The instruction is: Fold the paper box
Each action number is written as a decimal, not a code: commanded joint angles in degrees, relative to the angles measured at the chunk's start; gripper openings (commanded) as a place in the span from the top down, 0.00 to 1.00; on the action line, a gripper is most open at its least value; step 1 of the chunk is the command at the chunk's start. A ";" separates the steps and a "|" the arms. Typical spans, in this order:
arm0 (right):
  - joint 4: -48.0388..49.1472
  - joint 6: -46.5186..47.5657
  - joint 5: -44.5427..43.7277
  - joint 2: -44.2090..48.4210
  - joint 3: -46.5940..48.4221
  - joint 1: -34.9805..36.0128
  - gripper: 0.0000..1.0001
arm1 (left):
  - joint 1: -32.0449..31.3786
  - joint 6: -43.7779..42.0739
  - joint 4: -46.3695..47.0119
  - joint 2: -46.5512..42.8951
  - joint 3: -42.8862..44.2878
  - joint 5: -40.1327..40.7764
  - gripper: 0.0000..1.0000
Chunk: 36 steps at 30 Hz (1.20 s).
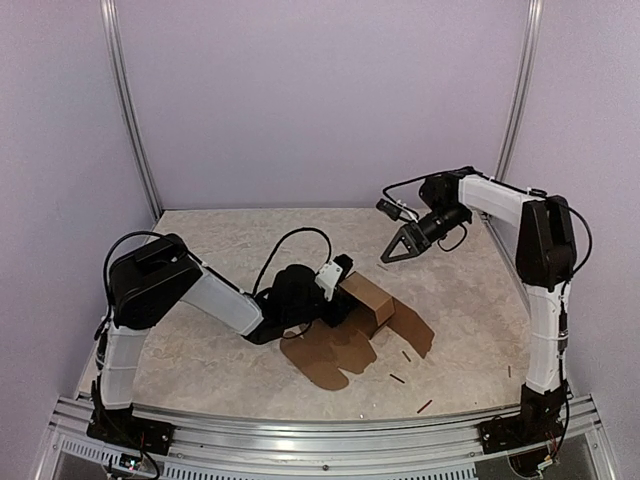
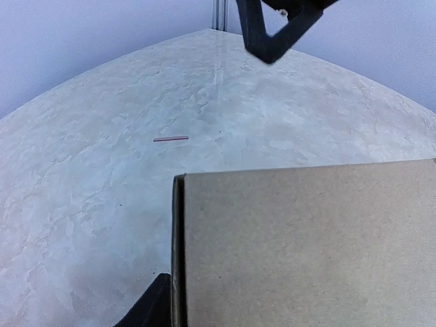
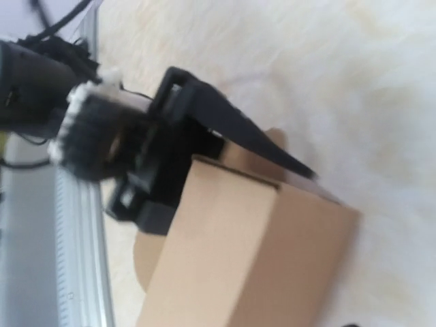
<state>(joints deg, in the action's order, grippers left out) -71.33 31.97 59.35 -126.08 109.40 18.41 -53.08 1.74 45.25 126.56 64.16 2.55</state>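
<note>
Left pincer [image 1: 348,288] rests against the paper box [image 1: 372,298], grip unclear; right pincer [image 1: 400,250] gapes released beyond it. Unheld, the box's raised walls may spring flat.

Both arms [image 1: 225,300] have white shells, black joints and looping black cables [image 1: 300,235].

No legible text, label, brand, number or sign in any view, paper box [image 1: 368,296] plain brown cardboard (right wrist view too blurred to tell)

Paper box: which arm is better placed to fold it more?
Left, probably: the left end effector sits against the paper box; the right end effector hangs open, apart from it.
</note>
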 commanded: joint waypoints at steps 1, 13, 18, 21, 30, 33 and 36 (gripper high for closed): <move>3.68 -1.19 -5.70 11.61 -5.48 -2.16 0.22 | 1.03 -1.56 -8.28 -7.34 -3.39 -5.40 0.44; 24.42 -6.60 -34.44 45.12 -34.62 -0.63 0.20 | 0.55 -9.09 -27.78 -34.51 -14.57 -9.48 0.11; 27.72 -2.49 -38.05 49.11 -46.10 -0.52 0.23 | 4.69 -2.61 -38.69 -31.73 -1.35 -12.39 0.12; 30.25 -0.33 -40.87 49.40 -52.84 -0.52 0.26 | 7.48 -1.23 -46.79 -27.39 7.04 -15.30 0.13; 33.57 3.47 -43.67 51.93 -62.44 0.57 0.28 | 11.14 4.25 -49.00 -18.57 14.59 -27.68 0.16; 34.29 4.13 -43.48 51.58 -63.82 2.00 0.28 | 11.16 4.95 -50.76 -13.94 18.68 -29.56 0.17; 35.58 3.76 -41.69 50.09 -64.71 4.13 0.27 | 11.07 5.70 -51.43 -10.25 21.01 -30.71 0.18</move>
<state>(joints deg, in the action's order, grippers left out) -38.52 34.79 16.45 -75.53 46.33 19.94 -41.85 5.72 -3.44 113.16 81.87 -24.12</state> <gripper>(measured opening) 0.723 0.826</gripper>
